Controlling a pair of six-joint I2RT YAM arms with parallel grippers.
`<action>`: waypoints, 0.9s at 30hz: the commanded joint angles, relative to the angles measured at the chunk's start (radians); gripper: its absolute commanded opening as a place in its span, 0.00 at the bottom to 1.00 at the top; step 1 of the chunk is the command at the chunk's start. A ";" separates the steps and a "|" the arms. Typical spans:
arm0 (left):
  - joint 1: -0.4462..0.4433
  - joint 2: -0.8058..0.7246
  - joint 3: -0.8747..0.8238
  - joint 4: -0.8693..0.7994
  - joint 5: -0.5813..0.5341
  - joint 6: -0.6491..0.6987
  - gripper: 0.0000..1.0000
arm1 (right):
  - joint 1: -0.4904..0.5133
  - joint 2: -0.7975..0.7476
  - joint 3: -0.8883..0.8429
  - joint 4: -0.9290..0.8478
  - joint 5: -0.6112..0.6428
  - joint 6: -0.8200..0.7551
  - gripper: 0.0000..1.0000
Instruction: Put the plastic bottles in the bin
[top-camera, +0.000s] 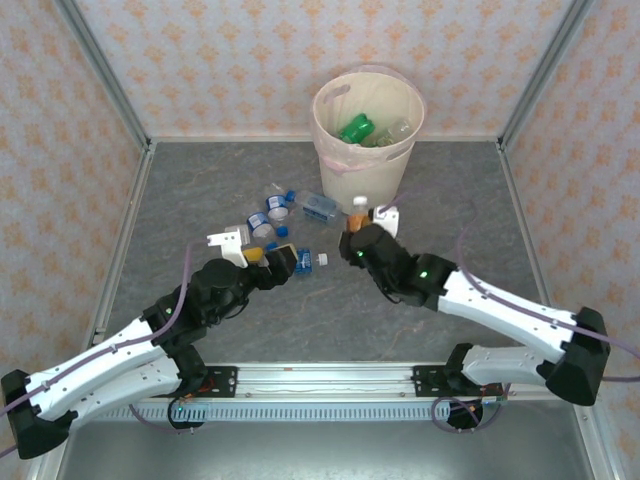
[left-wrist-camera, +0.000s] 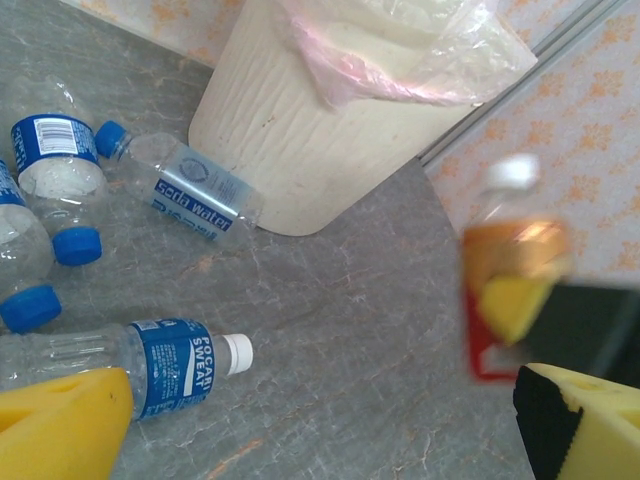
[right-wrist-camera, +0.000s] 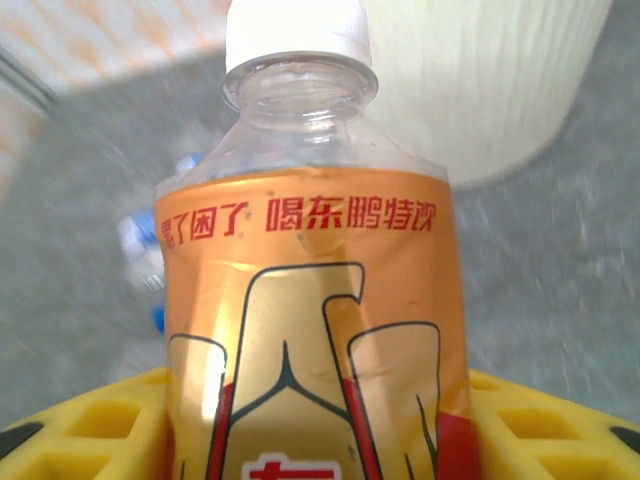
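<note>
Right fingers (right-wrist-camera: 90, 430): clamped on orange bottle (right-wrist-camera: 310, 300), upright, near side of bin (top-camera: 350, 170).
Left fingers (left-wrist-camera: 60, 425): wide apart, beside blue-labelled bottle (left-wrist-camera: 150, 365) lying on bench (top-camera: 470, 210).
Bin contents: green bottle (top-camera: 356, 128).

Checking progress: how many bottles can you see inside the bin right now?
2: a green bottle at the left inside the bin, a clear bottle to its right. More may lie hidden beneath.
</note>
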 joint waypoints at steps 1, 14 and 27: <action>-0.005 0.002 0.020 0.028 0.016 0.010 0.99 | -0.055 -0.009 0.126 -0.044 0.082 -0.108 0.51; -0.005 0.016 0.030 0.046 0.041 0.019 0.99 | -0.331 0.308 0.670 -0.026 -0.002 -0.304 0.52; -0.005 0.059 0.042 0.025 0.041 0.032 0.99 | -0.479 0.569 0.931 -0.048 -0.113 -0.305 0.56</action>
